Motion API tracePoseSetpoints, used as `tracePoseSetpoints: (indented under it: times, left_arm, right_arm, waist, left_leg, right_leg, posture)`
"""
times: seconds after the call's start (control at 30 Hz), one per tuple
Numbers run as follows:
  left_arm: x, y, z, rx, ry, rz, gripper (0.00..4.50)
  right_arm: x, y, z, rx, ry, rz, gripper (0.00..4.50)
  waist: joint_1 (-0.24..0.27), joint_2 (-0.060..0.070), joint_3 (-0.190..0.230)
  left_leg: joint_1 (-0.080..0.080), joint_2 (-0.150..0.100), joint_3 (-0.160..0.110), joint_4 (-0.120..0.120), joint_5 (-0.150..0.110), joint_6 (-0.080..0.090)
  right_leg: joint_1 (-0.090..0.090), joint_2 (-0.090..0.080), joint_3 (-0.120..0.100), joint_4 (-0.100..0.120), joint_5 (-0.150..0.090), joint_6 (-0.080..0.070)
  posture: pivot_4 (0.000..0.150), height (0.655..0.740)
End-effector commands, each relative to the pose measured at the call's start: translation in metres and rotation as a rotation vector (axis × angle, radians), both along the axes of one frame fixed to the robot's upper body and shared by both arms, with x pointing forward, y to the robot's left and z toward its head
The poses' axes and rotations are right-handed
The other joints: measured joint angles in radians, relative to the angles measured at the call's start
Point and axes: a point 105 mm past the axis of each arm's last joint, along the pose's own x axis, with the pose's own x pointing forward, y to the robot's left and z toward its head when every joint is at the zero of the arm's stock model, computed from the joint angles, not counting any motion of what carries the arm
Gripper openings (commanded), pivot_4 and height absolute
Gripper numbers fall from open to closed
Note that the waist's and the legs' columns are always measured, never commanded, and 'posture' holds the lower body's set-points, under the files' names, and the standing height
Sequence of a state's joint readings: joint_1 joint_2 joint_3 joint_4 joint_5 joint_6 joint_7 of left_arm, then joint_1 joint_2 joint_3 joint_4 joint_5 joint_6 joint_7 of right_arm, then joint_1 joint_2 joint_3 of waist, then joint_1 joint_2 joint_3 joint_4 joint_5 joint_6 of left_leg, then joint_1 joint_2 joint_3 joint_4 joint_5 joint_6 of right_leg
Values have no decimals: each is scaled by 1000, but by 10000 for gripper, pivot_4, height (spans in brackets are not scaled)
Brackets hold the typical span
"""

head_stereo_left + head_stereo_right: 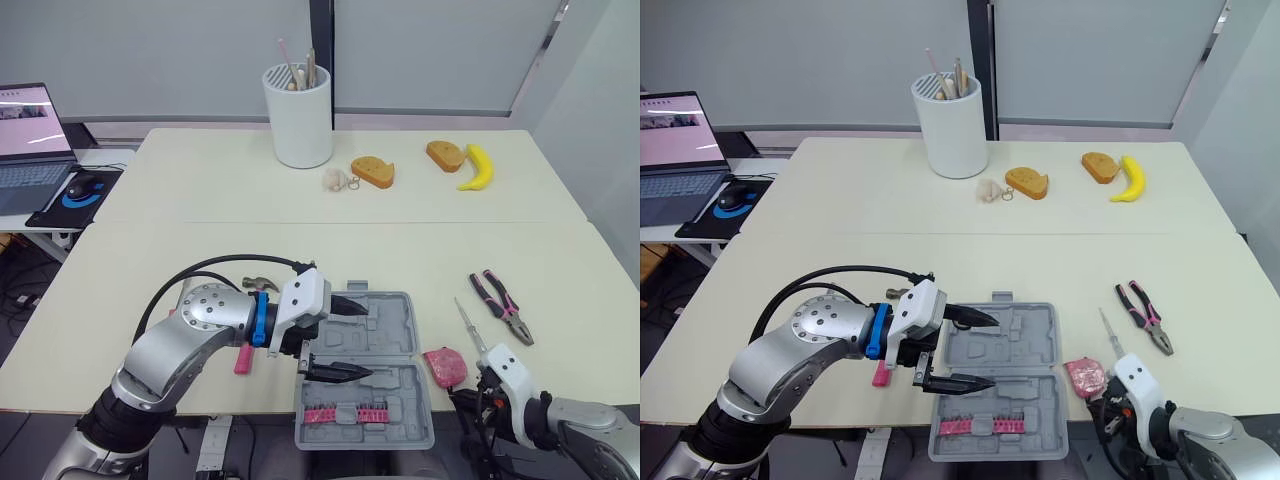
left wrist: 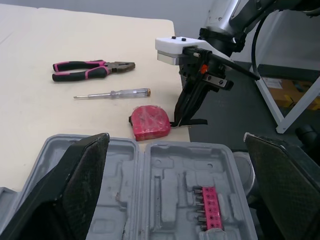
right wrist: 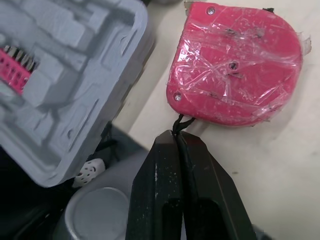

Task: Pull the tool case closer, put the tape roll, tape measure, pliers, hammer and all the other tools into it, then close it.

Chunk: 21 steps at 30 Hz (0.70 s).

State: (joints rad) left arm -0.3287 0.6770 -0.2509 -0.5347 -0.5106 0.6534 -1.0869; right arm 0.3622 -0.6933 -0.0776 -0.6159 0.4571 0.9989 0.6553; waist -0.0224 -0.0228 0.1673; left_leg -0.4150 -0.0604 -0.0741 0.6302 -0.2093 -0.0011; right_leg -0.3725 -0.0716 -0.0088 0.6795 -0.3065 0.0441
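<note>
Our right fingers pinch the tape measure by its strap; left fingers gape over the case. Next we let go of the strap.

The left claw hangs with its fingers spread over the open grey tool case at the bench's near edge. A pink tape measure lies just beside the case, with a screwdriver and pliers farther right.

- Left gripper, jaws spread, hangs over the left half of the open tool case.
- Tape measure, its cord pinched by the right gripper, lies just beside the case's right wall.
- Screwdriver and pliers lie farther right; the desk beyond the case holds a pen cup, bread and a banana.
</note>
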Motion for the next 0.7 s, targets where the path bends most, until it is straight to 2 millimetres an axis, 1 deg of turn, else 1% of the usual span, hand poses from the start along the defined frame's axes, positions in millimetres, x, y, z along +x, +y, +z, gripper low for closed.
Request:
tracePoseSetpoints:
  times: [0.03,0.13,0.23,0.33,0.37,0.4,0.43,0.47,0.5,0.53,0.6,0.63,0.7]
  left_arm:
    - [-8,-4,5,-9,-4,-49,45000]
    - [-7,-4,6,-6,-2,-50,45000]
    - [-7,-4,7,-4,-1,-48,45000]
    - [-7,-3,8,-5,-7,-48,45000]
    - [-8,-3,9,-7,-24,-59,45000]
    - [-9,-3,9,-3,-46,-80,45000]
    - [-10,-3,8,1,-61,-96,45000]
    - [-12,-3,9,2,-75,-117,45000]
    - [-13,-3,9,2,-83,-130,45000]
    - [-13,-2,9,4,-103,-145,45000]
    - [-12,-1,8,18,-137,-166,45000]
    - [-12,1,7,31,-157,-176,45000]
    - [-9,5,1,68,-193,-193,45000]
  right_arm:
    - [1,8,10,30,-25,25,378]
    - [2,11,11,38,-32,34,378]
    - [1,13,19,64,-33,60,6801]
    - [2,12,36,81,-50,129,13494]
    - [3,13,44,79,-70,192,15173]
    - [2,14,53,64,-108,291,17181]
    - [1,15,59,52,-131,365,19207]
    - [6,13,63,8,-192,447,21562]
    - [9,11,66,-23,-231,498,23702]
    - [18,9,69,-60,-302,547,26204]
    - [29,5,71,-97,-376,610,30595]
    - [33,3,71,-107,-394,632,32785]
    - [37,-1,66,-130,-425,698,39139]
  waist:
    - [0,0,0]
    - [0,0,0]
    - [0,0,0]
    - [0,0,0]
    - [0,-1,0]
    - [0,0,0]
    - [0,0,1]
    - [0,0,0]
    - [0,-1,0]
    - [0,-1,0]
    - [0,-2,1]
    - [0,-2,1]
    - [2,-2,1]
  left_leg:
    - [0,0,0,0,0,0]
    - [0,0,0,0,0,0]
    - [0,0,0,0,0,0]
    - [0,0,0,0,0,0]
    - [0,0,0,0,0,0]
    - [0,0,0,1,0,0]
    - [0,0,1,1,0,0]
    - [0,0,1,1,0,0]
    - [0,0,1,0,0,0]
    - [0,0,0,0,0,0]
    - [0,1,0,0,0,0]
    - [0,0,0,0,0,0]
    - [0,0,0,0,0,0]
  right_leg:
    - [0,0,0,0,0,0]
    - [0,0,0,0,0,0]
    - [0,0,0,0,0,0]
    - [0,0,0,0,0,0]
    - [0,0,0,0,0,0]
    - [0,0,-1,0,0,0]
    - [0,0,-1,0,0,0]
    - [1,1,-2,-1,0,0]
    - [1,1,-2,-1,0,0]
    - [1,1,-2,-2,0,0]
    - [2,1,-2,-2,0,0]
    - [1,1,-2,-2,0,0]
    - [2,1,-2,-2,0,0]
  posture:
    - [1500,7400]
    - [1500,7400]
    - [1500,7400]
    - [1500,7400]
    - [1500,7400]
    - [1500,7400]
    - [1500,7400]
    - [1500,7400]
    - [1500,7400]
    - [1500,7400]
    - [1500,7400]
    - [1500,7400]
    - [1500,7400]
